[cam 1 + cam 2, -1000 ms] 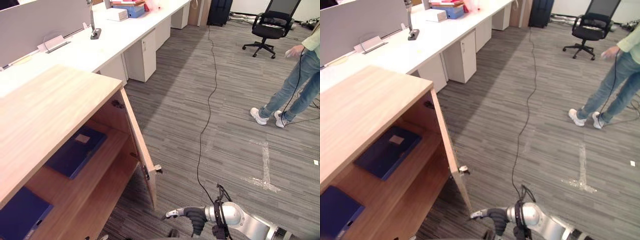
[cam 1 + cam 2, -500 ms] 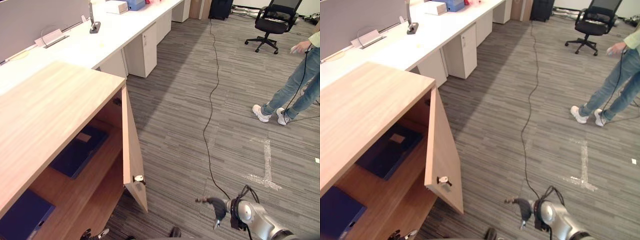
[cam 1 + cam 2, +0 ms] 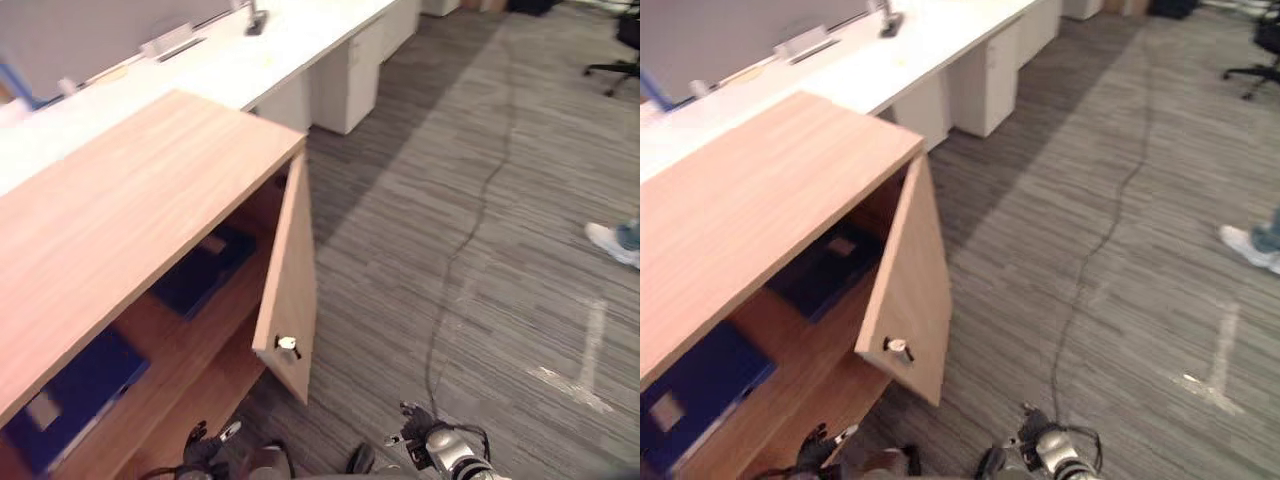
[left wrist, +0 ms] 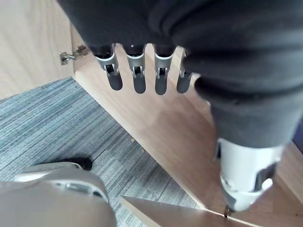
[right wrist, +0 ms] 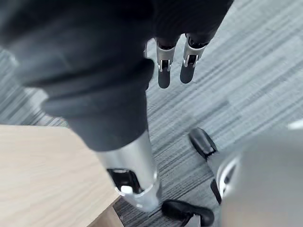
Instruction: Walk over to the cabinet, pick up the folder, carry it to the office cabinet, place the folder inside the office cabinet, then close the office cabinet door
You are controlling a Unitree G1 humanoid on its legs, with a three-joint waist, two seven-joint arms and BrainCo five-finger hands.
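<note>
A light wooden cabinet [image 3: 130,190] stands at my left, its door [image 3: 910,290] hanging about half shut with a small metal knob [image 3: 897,347] facing me. On the inner shelf lies a dark blue folder [image 3: 205,272]. A second blue folder [image 3: 75,385] rests on the same shelf, at the near left. My left hand [image 3: 205,445] hangs low by the cabinet's foot, its fingers [image 4: 135,71] relaxed and empty before the wooden panel. My right hand [image 3: 420,440] hangs low over the carpet, right of the door and apart from it, with its fingers [image 5: 163,71] straight and holding nothing.
A long white desk [image 3: 250,60] with pedestal drawers [image 3: 345,80] runs behind the cabinet. A person's white shoe [image 3: 615,243] shows at the right edge and a chair base [image 3: 620,65] at the far right. White tape marks [image 3: 585,350] cross the grey carpet.
The cabinet door has swung from wide open to about half shut. My right hand has left the door's edge and dropped low. The camera has shifted, so the person is mostly out of view.
</note>
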